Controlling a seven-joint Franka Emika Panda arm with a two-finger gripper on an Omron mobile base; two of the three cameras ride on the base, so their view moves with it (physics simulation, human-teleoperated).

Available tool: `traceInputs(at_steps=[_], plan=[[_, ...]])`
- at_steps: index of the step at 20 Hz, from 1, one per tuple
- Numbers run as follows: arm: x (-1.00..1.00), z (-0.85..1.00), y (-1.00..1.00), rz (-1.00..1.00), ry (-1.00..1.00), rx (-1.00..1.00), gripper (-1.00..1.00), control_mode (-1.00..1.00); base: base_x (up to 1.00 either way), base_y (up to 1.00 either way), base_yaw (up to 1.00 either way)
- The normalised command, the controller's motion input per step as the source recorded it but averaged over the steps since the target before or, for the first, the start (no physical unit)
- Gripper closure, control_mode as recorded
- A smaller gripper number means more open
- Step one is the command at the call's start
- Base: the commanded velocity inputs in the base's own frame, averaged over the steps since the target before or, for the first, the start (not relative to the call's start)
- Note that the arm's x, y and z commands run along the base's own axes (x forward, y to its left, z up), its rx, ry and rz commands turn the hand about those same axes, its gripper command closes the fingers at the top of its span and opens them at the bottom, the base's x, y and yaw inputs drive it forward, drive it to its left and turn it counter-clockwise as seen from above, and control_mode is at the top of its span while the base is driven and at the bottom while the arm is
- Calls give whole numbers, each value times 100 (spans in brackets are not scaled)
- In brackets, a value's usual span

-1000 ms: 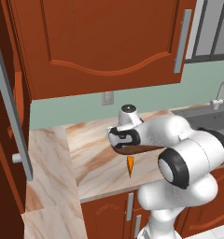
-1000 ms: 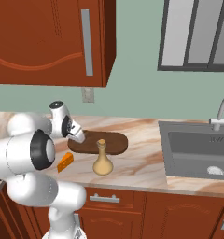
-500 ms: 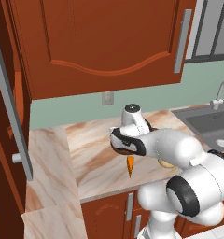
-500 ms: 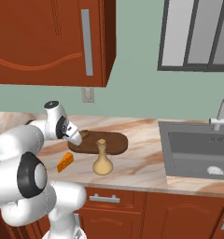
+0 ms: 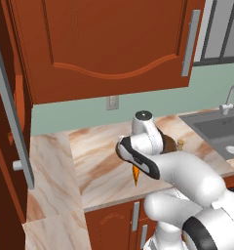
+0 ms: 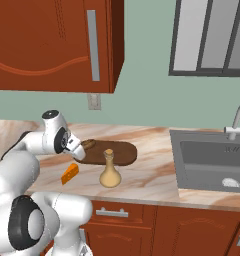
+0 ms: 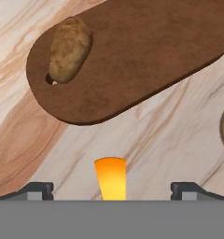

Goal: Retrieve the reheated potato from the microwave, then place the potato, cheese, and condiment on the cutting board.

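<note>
The potato lies on the left end of the dark brown cutting board, also seen as potato on board. The orange cheese wedge lies on the counter just off the board, between my two fingertips in the hand view. My gripper hangs open above it, empty; from the right base it is the gripper over the cheese. The beige condiment bottle stands upright on the counter in front of the board. The microwave is out of view.
A sink with a faucet sits to the right of the board. Wooden upper cabinets hang above the counter. A tall cabinet with a long grey handle stands at the left. The counter's front edge is near the cheese.
The hand has shifted slightly left and down, from the board's end toward the cheese, while the arm's elbow swung around. The potato, cheese and bottle have not moved.
</note>
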Motion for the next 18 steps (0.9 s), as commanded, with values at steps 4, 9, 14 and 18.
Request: traceInputs(at_steps=[4,9,14,18], plan=[[-29,5,0,0,5,0,-100,-100,0,0,0],[-31,3,-1,0,3,2,-100,-100,0,0,0],[-32,0,0,0,8,2,-100,-100,0,0,0],[-12,-5,4,0,6,0,-100,-100,0,0,0]])
